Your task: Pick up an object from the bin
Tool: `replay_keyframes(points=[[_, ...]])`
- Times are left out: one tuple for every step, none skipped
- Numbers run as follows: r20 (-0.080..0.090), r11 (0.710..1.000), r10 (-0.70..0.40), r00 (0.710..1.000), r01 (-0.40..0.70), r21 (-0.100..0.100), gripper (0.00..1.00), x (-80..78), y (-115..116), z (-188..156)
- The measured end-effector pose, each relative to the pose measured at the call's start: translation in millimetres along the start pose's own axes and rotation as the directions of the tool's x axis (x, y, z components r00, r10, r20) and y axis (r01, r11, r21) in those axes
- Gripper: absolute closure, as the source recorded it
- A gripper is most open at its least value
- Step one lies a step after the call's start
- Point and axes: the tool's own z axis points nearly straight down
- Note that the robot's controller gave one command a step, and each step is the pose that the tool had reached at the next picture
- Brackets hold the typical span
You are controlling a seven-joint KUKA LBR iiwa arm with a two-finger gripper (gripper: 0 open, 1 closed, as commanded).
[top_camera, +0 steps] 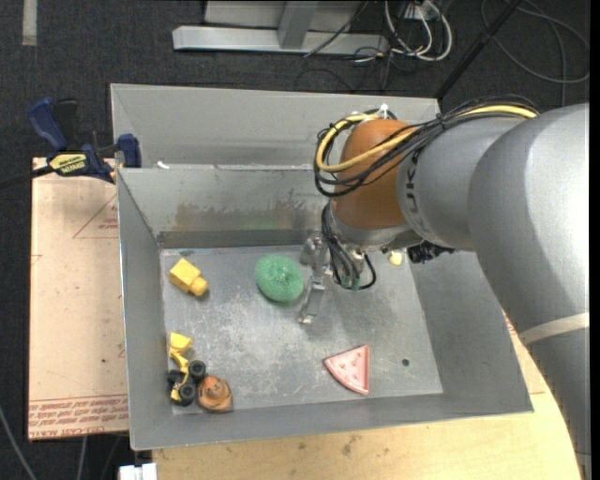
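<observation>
Grey arm (506,187) being reached in from the right, gripper (307,314) being held low just beside green ball (279,278), its opening being left impossible to tell

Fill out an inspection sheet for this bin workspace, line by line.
Surface: grey metal bin, floor scuffed and mostly bare.
Job's things: green ball mid-bin; yellow block at left; pink wedge near the front; yellow toy with black wheels beside an orange piece, front left corner.
Clutter: blue-and-black clamp outside the bin's back left corner.
Grippers: gripper low in the bin, just right of the green ball; contact cannot be told.
Cables: yellow and black cables looped over the wrist's orange cover; floor cables behind the bin.
Surroundings: dark carpet.
</observation>
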Motion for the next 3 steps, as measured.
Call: replay_keyframes(points=[[-0.001,1.0,-0.02,1.0,0.02,0.0,0.0,-3.6,9.0,-15.7],[0.0,0.993,-0.116,0.993,0.116,0.0,0.0,1.4,33.8,-4.6],[-0.002,0.981,-0.193,0.981,0.193,0.0,1.0,8.7,39.5,-2.4]])
